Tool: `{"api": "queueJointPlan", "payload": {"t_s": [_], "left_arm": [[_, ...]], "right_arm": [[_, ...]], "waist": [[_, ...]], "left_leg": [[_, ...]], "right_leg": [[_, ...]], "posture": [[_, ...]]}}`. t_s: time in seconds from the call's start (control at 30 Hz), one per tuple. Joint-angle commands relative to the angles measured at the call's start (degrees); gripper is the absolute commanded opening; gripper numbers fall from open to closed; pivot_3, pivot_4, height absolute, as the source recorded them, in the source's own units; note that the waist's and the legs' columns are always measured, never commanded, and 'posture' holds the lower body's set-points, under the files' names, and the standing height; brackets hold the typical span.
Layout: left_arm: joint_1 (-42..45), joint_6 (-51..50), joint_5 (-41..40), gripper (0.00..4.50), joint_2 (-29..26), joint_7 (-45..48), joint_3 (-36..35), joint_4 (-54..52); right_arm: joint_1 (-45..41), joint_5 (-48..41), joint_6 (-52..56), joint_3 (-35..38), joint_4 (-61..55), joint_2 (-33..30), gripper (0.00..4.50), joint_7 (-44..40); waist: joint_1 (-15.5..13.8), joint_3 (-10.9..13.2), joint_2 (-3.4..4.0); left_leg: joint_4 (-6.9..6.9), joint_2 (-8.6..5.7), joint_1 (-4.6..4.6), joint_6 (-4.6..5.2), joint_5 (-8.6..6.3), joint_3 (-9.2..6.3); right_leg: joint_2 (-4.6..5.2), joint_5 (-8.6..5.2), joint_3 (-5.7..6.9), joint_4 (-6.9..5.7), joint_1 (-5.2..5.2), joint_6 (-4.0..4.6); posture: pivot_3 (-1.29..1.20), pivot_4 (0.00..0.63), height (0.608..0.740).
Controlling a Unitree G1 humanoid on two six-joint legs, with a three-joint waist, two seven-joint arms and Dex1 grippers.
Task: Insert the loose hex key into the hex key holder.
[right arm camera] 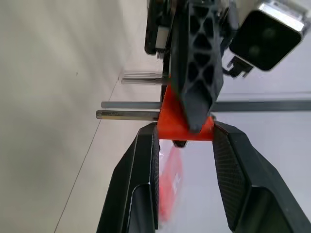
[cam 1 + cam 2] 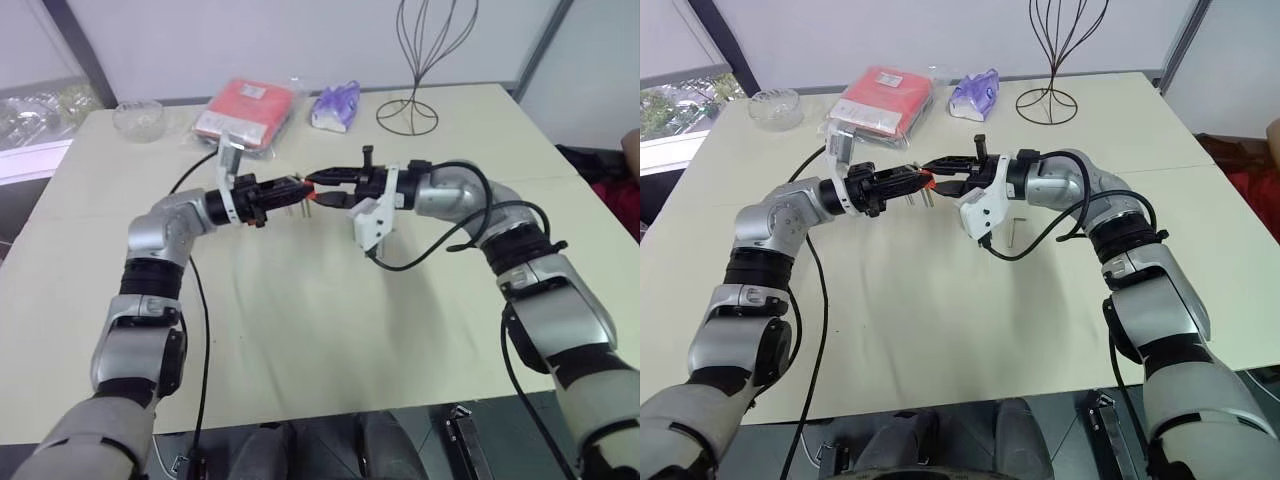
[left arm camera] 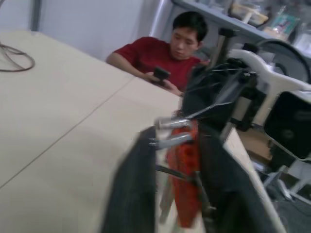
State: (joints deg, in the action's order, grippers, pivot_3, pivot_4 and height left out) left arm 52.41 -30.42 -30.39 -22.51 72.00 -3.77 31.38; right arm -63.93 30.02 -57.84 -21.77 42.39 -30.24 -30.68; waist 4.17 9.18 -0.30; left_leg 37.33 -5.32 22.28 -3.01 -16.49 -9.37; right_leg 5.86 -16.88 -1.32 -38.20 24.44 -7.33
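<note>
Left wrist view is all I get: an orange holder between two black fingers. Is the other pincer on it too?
Observer: Yes. The right pincer grips the hex key holder from the opposite side, above the table.
Operator: And the loose key?
Observer: The loose hex key lies on the table below the right wrist, in neither pincer.
Operator: Anything else nearby?
Observer: A red packet, a purple packet and a glass bowl sit along the far edge.

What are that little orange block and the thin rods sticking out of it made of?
The hex key holder looks like moulded plastic: solid orange-red, matt, no glint. The short keys protruding from it look like metal: thin, straight, grey with a dull sheen.
</note>
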Motion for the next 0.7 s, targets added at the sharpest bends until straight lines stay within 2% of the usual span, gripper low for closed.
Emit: {"api": "queueJointPlan", "payload": {"t_s": [0.03, 0.17, 0.2, 0.27, 0.43, 0.63, 0.7], "left_arm": [[0.58, 1.59, 0.41, 0.01, -0.49, -0.07, -0.88, -0.36], [0.25, 3.02, 2.12, 0.01, 0.02, -1.59, -0.28, 0.1], [0.23, 2.74, 1.89, 0.79, 0.16, -1.55, -0.51, 0.16], [0.1, 2.02, 1.31, 1.39, 0.19, -1.07, -0.75, 0.04], [-0.58, 3.0, 1.75, 3.9, 0.3, -1.94, -0.78, -0.51], [-0.67, 2.76, 0.98, 3.9, 0.42, -2.21, -1.5, -0.52], [-0.61, 2.7, 0.75, 3.42, 0.53, -2.24, -1.74, -0.48]], "right_arm": [[-0.38, -3.02, 0.91, 1.48, -2.69, -0.04, 0.98, 0.54], [0.04, -3.61, 1.53, 1.51, -3.46, 0.0, 0.98, 0.2], [0.21, -3.74, 1.71, 1.49, -3.69, 0.02, 0.98, 0.08], [0.45, -3.93, 2.02, 1.42, -4.03, 0.01, 0.98, -0.06], [0.57, -4.04, 2.88, 1.16, -4.31, 0.03, 0.98, 0.17], [0.99, -4.08, 3.11, 1.04, -4.42, 0.11, 0.98, 0.25], [1.1, -4.08, 3.14, 1.01, -4.48, 0.11, 0.98, 0.24]], "waist": [[0.01, 0.0, 0.0], [0.0, 0.0, 0.0], [-0.01, 0.0, 0.0], [-0.01, 0.0, 0.0], [-0.01, 0.0, 0.0], [-0.02, 0.0, 0.0], [-0.02, -0.01, -0.01]], "left_leg": [[0.01, 0.0, 0.0, 0.0, 0.0, 0.0], [0.02, 0.0, 0.0, 0.0, 0.0, 0.0], [0.03, 0.0, 0.0, 0.0, 0.0, 0.0], [0.04, 0.0, 0.01, 0.0, 0.0, 0.0], [0.04, 0.0, 0.01, 0.0, 0.0, 0.0], [0.05, 0.0, 0.02, 0.0, 0.0, 0.0], [0.06, 0.0, 0.02, 0.0, 0.0, 0.0]], "right_leg": [[0.0, 0.0, 0.0, -0.01, 0.0, 0.0], [0.0, 0.0, 0.0, -0.02, 0.0, 0.0], [0.0, 0.0, 0.0, -0.02, 0.0, 0.0], [0.0, 0.0, 0.0, -0.02, 0.0, 0.0], [0.0, 0.0, 0.0, -0.03, 0.0, 0.0], [0.0, 0.0, 0.0, -0.03, 0.0, 0.0], [0.0, 0.0, 0.0, -0.03, 0.0, 0.0]], "posture": [[0.0, 0.15, 0.74], [0.0, 0.15, 0.74], [0.0, 0.15, 0.74], [0.0, 0.15, 0.74], [0.0, 0.15, 0.74], [0.0, 0.15, 0.74], [0.0, 0.15, 0.74]]}}
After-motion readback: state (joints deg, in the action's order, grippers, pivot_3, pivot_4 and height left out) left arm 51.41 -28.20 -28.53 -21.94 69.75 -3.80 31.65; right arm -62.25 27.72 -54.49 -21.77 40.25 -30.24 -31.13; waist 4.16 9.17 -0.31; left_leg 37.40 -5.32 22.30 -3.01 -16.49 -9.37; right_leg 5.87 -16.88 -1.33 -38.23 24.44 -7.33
